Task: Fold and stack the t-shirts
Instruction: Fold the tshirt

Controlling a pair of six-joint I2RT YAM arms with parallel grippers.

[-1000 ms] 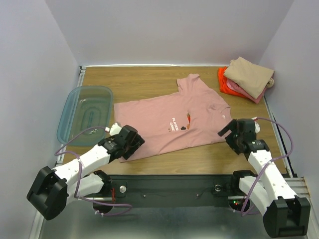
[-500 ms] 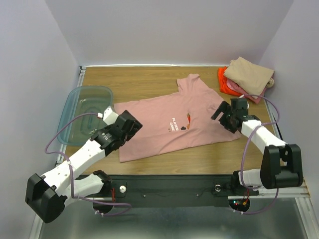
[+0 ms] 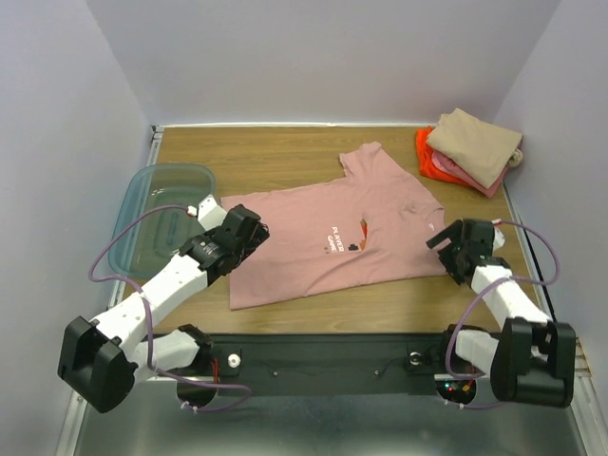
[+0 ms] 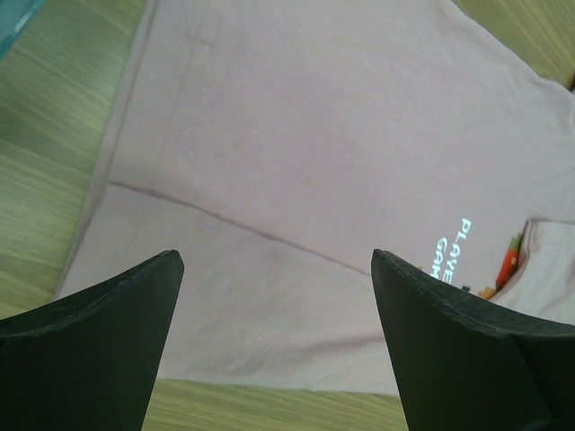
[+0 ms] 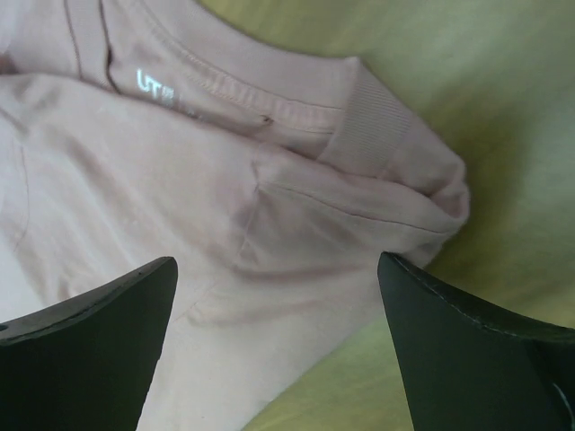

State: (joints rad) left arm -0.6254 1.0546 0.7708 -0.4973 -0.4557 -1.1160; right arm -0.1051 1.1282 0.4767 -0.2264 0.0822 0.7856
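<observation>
My left pincer point(image 3: 251, 231) is spread wide and holds nothing. It hangs over the hem end of the dusty-pink t-shirt point(image 3: 323, 223), which lies flat and print-side up in the middle of the wooden surface point(image 3: 275, 152). In my left wrist view the pink cloth fills the gap between my two dark fingers point(image 4: 99, 332). A faint crease runs slantwise across it, and the pale chest lettering point(image 4: 449, 250) with its small cartoon print sits off toward my right-hand finger. The fingertips do not touch the fabric but hang well above it. My right pincer point(image 3: 445, 238) is also wide open and empty. It is at the shirt's neck end, near the right edge of the surface. From that wrist I look down on the ribbed collar point(image 5: 364, 117), the white neck label point(image 5: 148, 81) and a bunched fold of cloth just beyond the collar, with bare wood beside it. The shirt lies with its neck pointing right, one sleeve point(image 3: 361, 152) pointing to the far edge, and its hem close to the clear teal bin point(image 3: 157, 223) on the left. In the far right corner, well apart from the flat shirt, is the folded stack. The tan t-shirt point(image 3: 475, 142) is on top, with the pink one point(image 3: 480, 180) and the orange one point(image 3: 427, 157) showing beneath it.
</observation>
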